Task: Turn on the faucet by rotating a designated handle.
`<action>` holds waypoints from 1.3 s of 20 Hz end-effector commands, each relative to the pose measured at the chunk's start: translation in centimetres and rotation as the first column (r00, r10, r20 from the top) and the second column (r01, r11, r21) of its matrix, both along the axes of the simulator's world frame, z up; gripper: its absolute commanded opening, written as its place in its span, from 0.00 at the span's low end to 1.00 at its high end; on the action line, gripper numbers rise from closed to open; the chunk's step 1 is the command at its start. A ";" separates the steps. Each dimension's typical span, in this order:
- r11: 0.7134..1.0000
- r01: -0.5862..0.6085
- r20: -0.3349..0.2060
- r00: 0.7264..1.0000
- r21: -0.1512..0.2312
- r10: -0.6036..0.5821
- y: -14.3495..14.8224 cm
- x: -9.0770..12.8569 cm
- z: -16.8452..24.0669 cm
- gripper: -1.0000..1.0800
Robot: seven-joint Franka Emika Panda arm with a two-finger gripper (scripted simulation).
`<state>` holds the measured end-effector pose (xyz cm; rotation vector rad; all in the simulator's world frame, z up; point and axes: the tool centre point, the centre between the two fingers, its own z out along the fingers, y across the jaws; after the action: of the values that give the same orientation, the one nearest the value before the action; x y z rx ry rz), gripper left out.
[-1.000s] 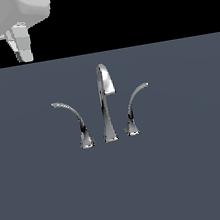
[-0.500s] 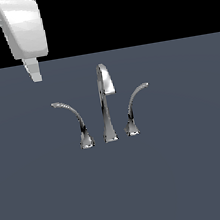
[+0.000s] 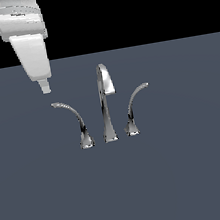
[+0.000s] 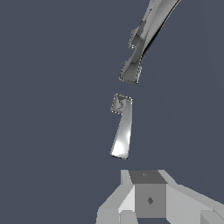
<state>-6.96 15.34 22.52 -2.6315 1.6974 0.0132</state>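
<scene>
Hovering gripper (image 3: 46,87) just beside handle (image 3: 72,119)

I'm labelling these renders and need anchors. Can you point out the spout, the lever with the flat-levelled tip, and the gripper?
spout (image 3: 106,102): exterior view, mid shaft below the bent head.
handle (image 3: 72,113): exterior view, on the arching curve.
gripper (image 3: 46,87): exterior view, at the tip of the fingers, above the handle's tip.

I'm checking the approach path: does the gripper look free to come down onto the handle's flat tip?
Probably yes. The gripper hovers just above the handle tip, apart from it, nothing between.
</scene>
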 end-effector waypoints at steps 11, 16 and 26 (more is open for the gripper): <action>0.981 0.192 0.001 0.981 -0.011 -0.192 -0.3 4.4 -4.2 0.00; 0.972 0.236 0.002 0.972 -0.013 -0.236 -0.6 5.4 -5.2 0.00; 0.967 0.256 0.002 0.967 -0.014 -0.256 -0.7 5.9 -5.6 0.00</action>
<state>-1.09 14.64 16.91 -2.3994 2.0295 -0.0007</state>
